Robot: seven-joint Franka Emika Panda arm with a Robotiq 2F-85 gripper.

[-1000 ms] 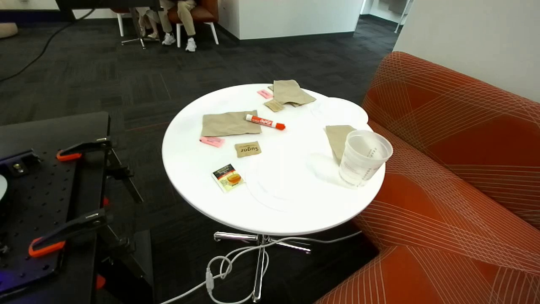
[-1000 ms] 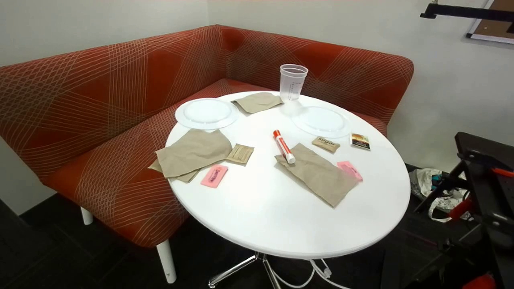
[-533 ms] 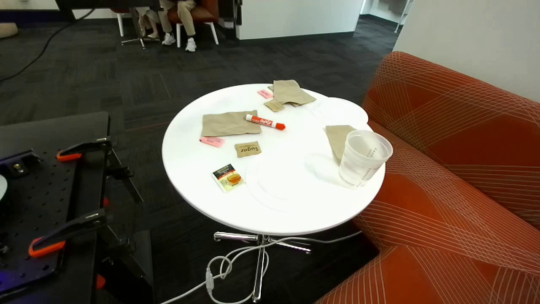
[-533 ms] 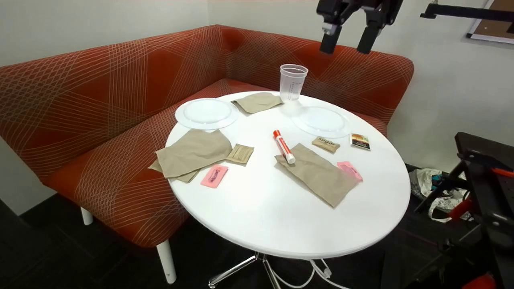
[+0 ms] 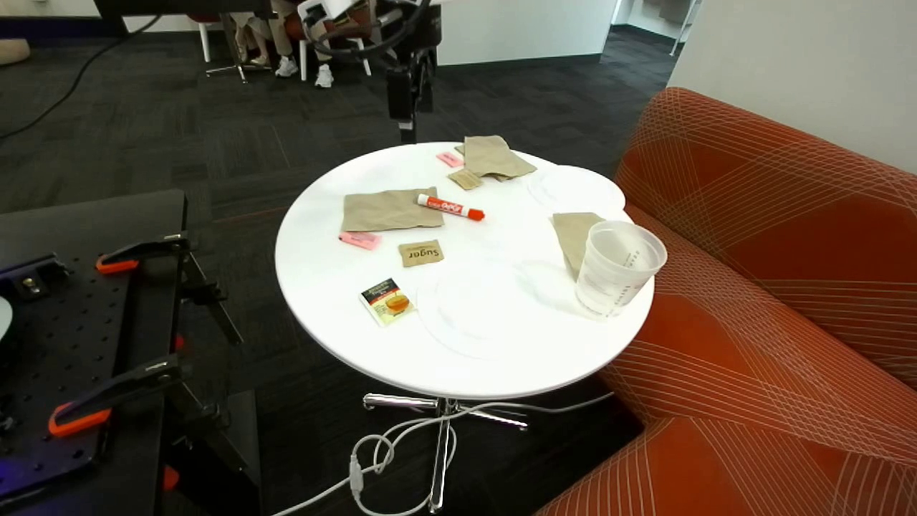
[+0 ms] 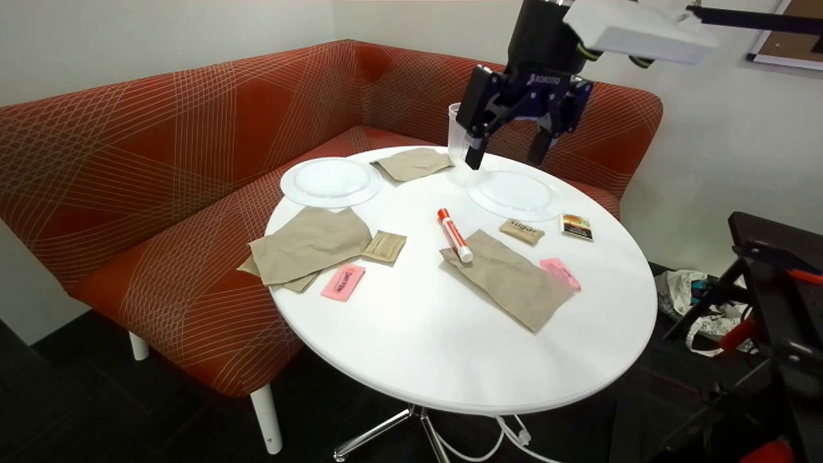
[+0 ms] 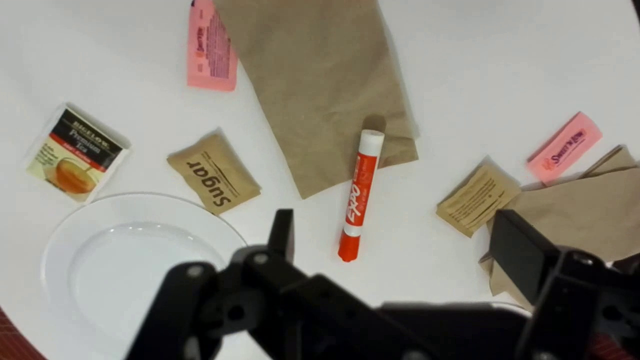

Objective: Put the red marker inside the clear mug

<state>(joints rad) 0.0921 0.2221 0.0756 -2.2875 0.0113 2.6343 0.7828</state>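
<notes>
I have the fingers [image 6: 475, 156] spread wide with nothing between them, in the air over the round, smooth white bench [image 6: 418, 347]. The slim red plastic marker pen with a white end [image 7: 360, 196] lies on its side, apart from the fingers: the white end rests on a flat brown paper napkin [image 7: 320, 80], the red cap is over bare bench. I take this to be the approach to the pick, with the placing not yet begun.

In the wrist view the line between the fingers runs nearly square across the barrel, so I would leave the rotation mostly alone. The marker is not midway, though; it lies nearer the finger at the left of that view, so I want a sideways shift to centre it before going down. I would aim between the napkin's edge and the cap, to close on the barrel and not on paper, and slow the descent near the bench, since a thin round barrel may roll if one side touches first.

The colourless, see-through, wide-mouthed plastic mug [image 5: 611, 276] stands upright, well apart from the marker. A grip nearer the cap should let me tip the white end in first.
</notes>
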